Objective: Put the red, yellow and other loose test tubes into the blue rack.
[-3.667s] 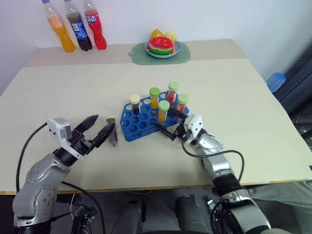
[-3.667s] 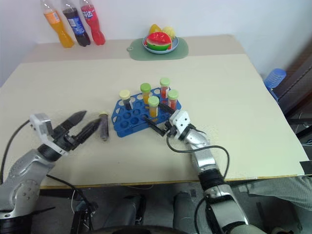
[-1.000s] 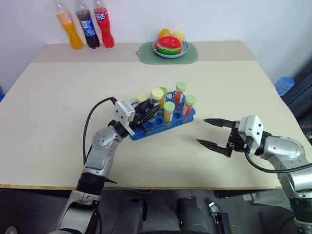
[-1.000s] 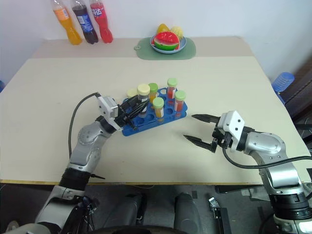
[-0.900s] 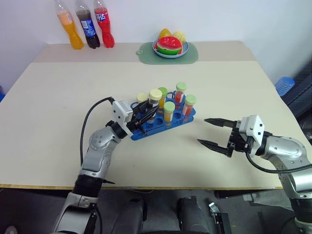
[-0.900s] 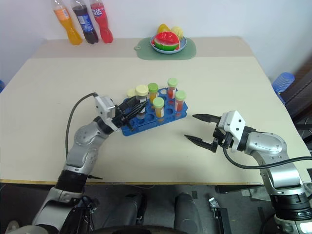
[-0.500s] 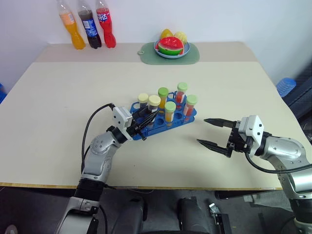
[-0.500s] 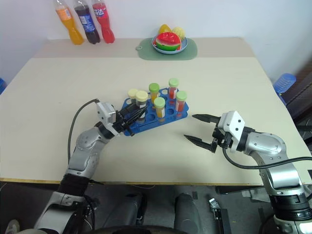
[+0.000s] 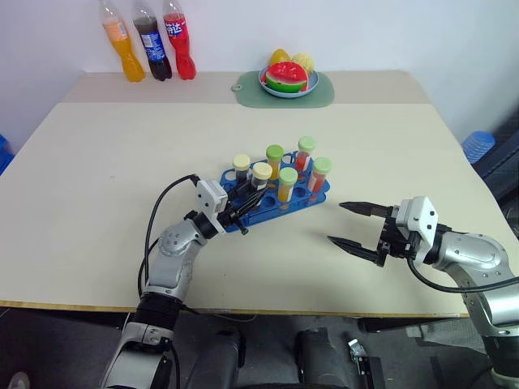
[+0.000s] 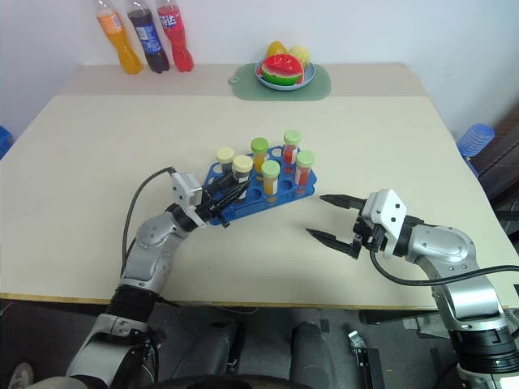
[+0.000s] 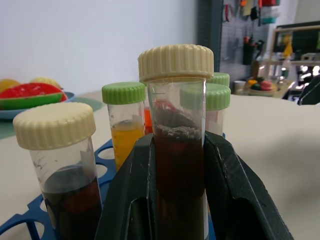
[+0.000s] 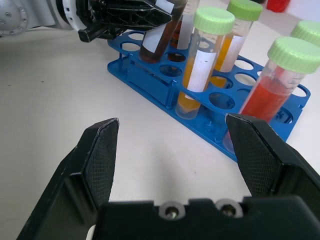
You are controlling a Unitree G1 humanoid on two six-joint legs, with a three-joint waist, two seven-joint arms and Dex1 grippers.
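Observation:
The blue rack [image 9: 310, 198] sits mid-table and holds several capped test tubes: yellow [image 9: 285, 185] and red [image 9: 319, 177] ones with green caps, and a dark one with a cream cap [image 9: 241, 166]. My left gripper [image 9: 251, 197] is shut on a dark brown test tube [image 11: 179, 165] with a cream cap. That tube leans slightly, with its lower end at a hole near the rack's left end [image 12: 150, 56]. My right gripper [image 9: 336, 223] hovers open over the table right of the rack, jaws wide and nothing between them [image 12: 175, 150].
Three soda bottles [image 9: 152, 40] stand at the table's back left. A plate of fruit [image 9: 289, 79] on a green mat is at the back centre. Bare tabletop lies left of the rack and between the rack and my right gripper.
My left gripper has sunk a little with the brown tube, whose cap now sits lower among the racked tubes. The right gripper has moved away from the rack.

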